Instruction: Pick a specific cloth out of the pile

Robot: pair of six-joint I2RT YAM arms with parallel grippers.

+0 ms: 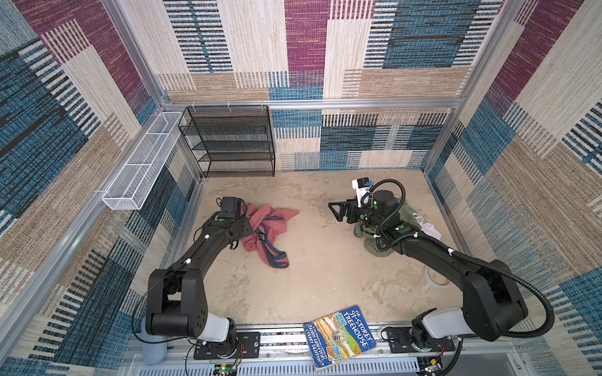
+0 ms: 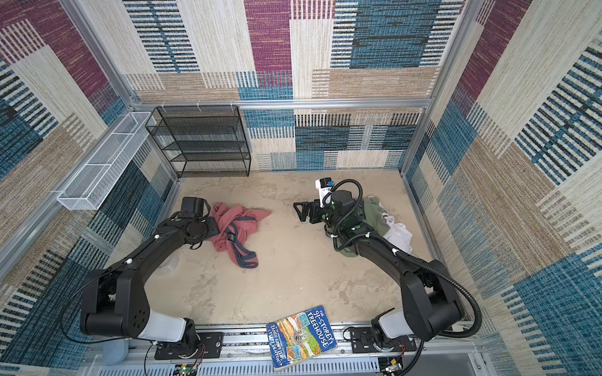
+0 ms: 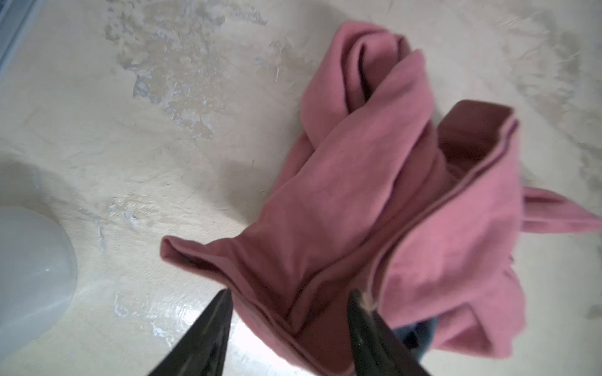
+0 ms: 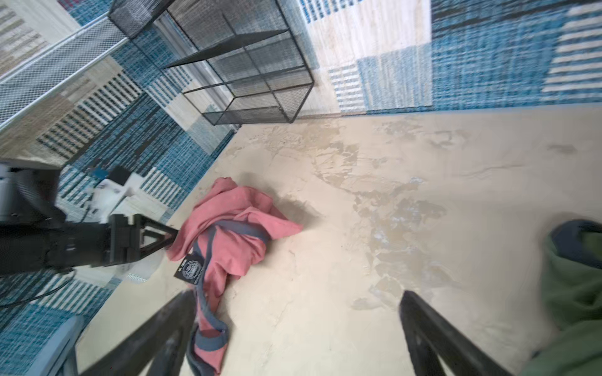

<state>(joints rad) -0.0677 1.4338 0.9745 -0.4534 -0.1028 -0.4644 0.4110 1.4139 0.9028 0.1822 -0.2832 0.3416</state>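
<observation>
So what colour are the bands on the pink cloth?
Dark grey-blue; the bands on the cloth show best in the right wrist view.

Two arms stand at one worktop (image 1: 325,276), the left arm (image 1: 198,250) and the right arm (image 1: 456,257), and each carries one gripper, so two: the left gripper (image 3: 290,293) and the right gripper (image 4: 298,296). Three soft pieces show: one salmon-pink cloth (image 1: 264,228), and in the one pile (image 2: 379,224) two more, one olive-green garment (image 2: 373,210) and one white cloth (image 2: 399,237). There is also one book (image 1: 338,338), one black mesh rack (image 1: 231,140) and one white wire basket (image 1: 140,162).
</observation>
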